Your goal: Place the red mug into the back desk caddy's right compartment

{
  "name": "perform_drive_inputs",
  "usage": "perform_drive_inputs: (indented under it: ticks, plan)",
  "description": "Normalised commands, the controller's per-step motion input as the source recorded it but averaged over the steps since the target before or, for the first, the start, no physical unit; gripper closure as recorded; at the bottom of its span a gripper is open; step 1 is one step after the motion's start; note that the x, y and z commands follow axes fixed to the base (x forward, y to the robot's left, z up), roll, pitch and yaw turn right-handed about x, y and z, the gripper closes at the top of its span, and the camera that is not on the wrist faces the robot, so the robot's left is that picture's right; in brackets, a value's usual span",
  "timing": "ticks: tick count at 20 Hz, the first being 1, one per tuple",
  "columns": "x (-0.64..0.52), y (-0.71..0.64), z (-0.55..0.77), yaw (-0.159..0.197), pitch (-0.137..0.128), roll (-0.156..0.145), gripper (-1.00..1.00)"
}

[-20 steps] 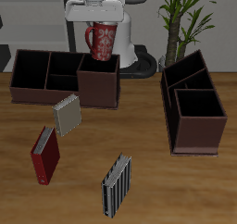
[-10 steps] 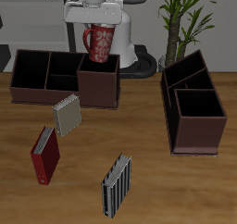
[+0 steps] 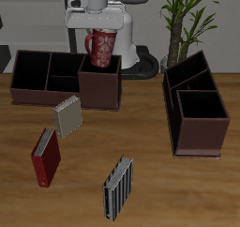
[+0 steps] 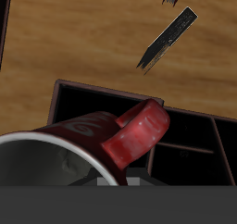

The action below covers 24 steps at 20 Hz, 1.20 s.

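Note:
The red mug with its white pattern hangs upright from my gripper, which is shut on its rim. It hovers right over the tall square right compartment of the back desk caddy, with its base about level with the bin's rim. In the wrist view the mug, with its pale inside and red handle, fills the foreground and the dark compartment lies beneath it. My fingers are mostly hidden behind the mug.
A second dark caddy runs front-to-back beside a potted plant. A pale book, a red book and a striped book stand on the table nearer the front edge.
The mug has sunk slightly toward the tall bin, still in my grip. The arm above it has shifted a little.

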Motion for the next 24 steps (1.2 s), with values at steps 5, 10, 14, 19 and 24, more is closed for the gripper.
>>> perform_drive_inputs:
  ticks: [5, 10, 14, 19, 24]
  plan:
    - [0.0, -0.01, -0.17, 0.001, 0.026, -0.008, 1.0]
    - [-0.02, 0.03, -0.15, 0.003, 0.027, 0.007, 1.0]
    - [0.02, 0.01, -0.26, 0.006, 0.032, 0.002, 1.0]
    - [-0.04, 0.03, -0.29, -0.005, 0.037, 0.005, 1.0]
    - [-0.01, -0.04, -0.26, -0.012, 0.051, 0.007, 1.0]
